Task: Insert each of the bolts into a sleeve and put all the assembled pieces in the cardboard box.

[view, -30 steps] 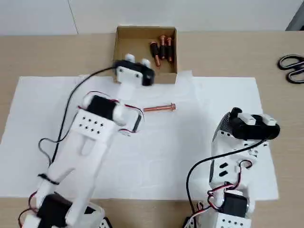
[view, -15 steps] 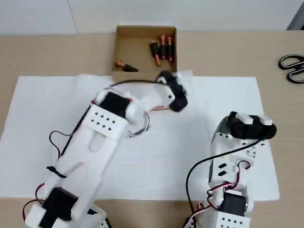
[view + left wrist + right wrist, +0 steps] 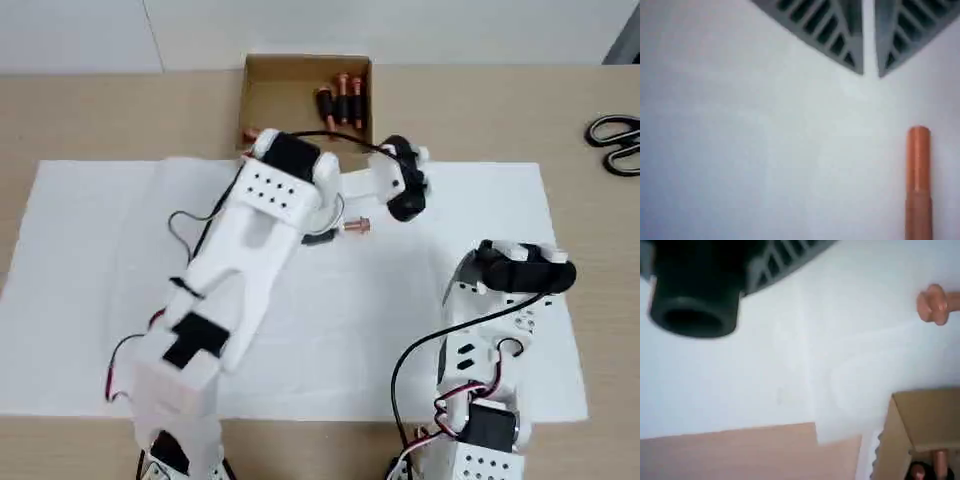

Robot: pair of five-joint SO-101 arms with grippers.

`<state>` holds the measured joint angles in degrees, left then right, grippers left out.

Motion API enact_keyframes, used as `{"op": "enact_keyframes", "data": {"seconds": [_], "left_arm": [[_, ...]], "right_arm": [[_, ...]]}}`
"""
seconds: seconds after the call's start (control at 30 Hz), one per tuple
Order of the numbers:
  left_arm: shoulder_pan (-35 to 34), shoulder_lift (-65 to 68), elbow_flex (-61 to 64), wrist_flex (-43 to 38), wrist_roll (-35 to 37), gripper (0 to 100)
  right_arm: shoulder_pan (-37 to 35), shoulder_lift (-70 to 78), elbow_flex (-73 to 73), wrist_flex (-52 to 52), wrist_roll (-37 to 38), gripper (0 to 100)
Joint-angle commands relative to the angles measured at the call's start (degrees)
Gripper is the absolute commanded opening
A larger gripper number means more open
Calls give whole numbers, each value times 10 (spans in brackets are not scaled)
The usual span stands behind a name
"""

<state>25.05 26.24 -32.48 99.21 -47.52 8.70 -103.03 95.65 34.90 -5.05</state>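
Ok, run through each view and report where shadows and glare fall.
High view: even light, no glare; the left arm casts only a faint, soft shadow on the white paper sheet. Left wrist view: the copper-coloured metal bolt throws barely any shadow on the paper. Right wrist view: the black cylindrical sleeve stays dark, its bore unlit.

Left gripper [image 3: 871, 74] seemingly almost closed
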Motion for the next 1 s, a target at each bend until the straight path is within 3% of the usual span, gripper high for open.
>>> {"op": "enact_keyframes", "data": {"seconds": [0.0,0.17,0.37,0.97], "left_arm": [[20,22,-60,12,-20,8],[25,81,-103,11,-23,17],[18,126,-143,11,-22,148],[18,193,-162,-82,-24,148]], "right_arm": [[5,-9,-4,-9,3,3],[5,-9,-4,-9,3,3],[5,-9,-4,-9,3,3],[5,-9,-4,-8,3,3]]}}
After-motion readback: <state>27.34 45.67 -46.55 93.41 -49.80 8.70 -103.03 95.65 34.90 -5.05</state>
